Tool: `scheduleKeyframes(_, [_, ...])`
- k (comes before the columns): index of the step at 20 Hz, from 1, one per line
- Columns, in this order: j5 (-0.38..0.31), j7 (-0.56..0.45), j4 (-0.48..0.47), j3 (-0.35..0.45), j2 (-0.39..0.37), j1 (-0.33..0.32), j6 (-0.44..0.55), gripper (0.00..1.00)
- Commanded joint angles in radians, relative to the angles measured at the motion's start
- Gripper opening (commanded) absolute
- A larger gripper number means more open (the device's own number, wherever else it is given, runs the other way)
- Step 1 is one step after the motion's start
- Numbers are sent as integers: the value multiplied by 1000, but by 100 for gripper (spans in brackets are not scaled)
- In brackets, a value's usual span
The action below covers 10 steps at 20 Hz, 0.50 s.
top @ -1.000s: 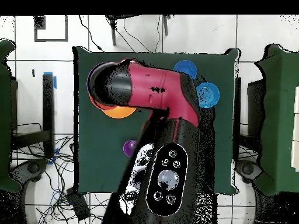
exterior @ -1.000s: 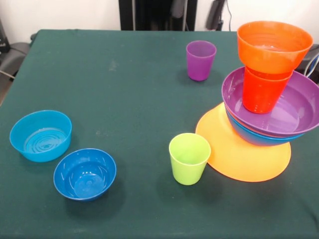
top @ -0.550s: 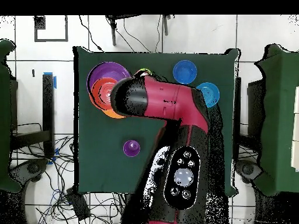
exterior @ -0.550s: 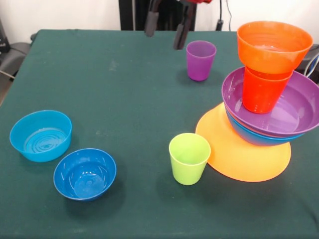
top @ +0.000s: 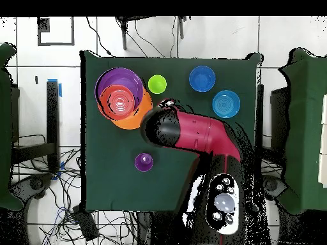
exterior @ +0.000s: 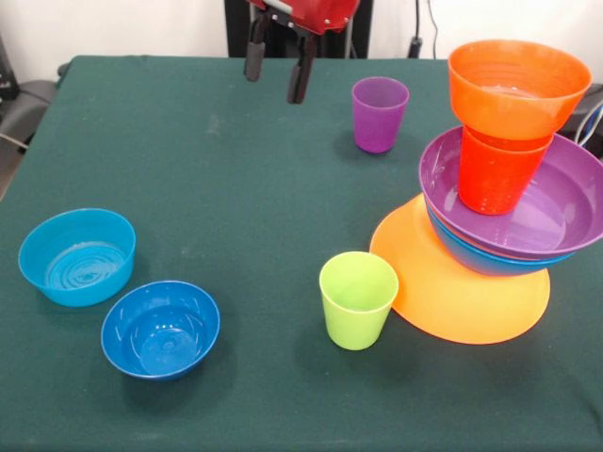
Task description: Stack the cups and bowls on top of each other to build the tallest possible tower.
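A: Where is the gripper (exterior: 276, 68)?

B: High above the middle of the table (exterior: 188, 169), hanging from the red arm (top: 191, 131). Its two dark fingers (exterior: 300, 77) are spread apart with nothing between them, above bare green cloth.

A: What is nearest to it?

B: The green cup, upright, off to one side of the gripper in the front view. It is apart from the fingers.

A: And the tower?

B: The tower (exterior: 504, 179) stands to the right of the purple cup in the front view, near the table's edge. At the bottom is the orange-yellow plate (exterior: 462, 297), a flat disc. On it sit the blue bowl (exterior: 480, 259) and the purple bowl (exterior: 565, 202), nested and tilted. An orange cup (exterior: 492, 174) stands inside the purple bowl, and the small orange bowl (exterior: 513, 85) sits on the cup, mouth up.

A: Anything beside it?

B: The green cup (exterior: 358, 298) stands upright just beside the disc's rim. From the front the two overlap; overhead there seems to be a narrow gap.

A: The other bowls?

B: Well apart, on the opposite side. The light blue bowl (exterior: 77, 255) and the dark blue bowl (exterior: 160, 328) sit mouth up, close together, both empty.
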<state>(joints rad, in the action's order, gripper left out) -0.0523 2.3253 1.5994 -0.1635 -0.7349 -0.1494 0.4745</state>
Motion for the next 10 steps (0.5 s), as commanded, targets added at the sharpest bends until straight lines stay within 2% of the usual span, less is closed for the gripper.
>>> scheduleKeyframes(1, [-79, -59, 270, 110, -112, -36, -91, 100])
scheduleKeyframes(3, [-74, -17, 295, 71, -135, -18, -91, 100])
scheduleKeyframes(5, [-70, 43, 283, 30, -114, 18, -104, 100])
scheduleKeyframes(7, [-43, 80, 256, 24, -73, 39, -91, 100])
scheduleKeyframes(10, [-14, 136, 166, 5, 23, 83, -126, 100])
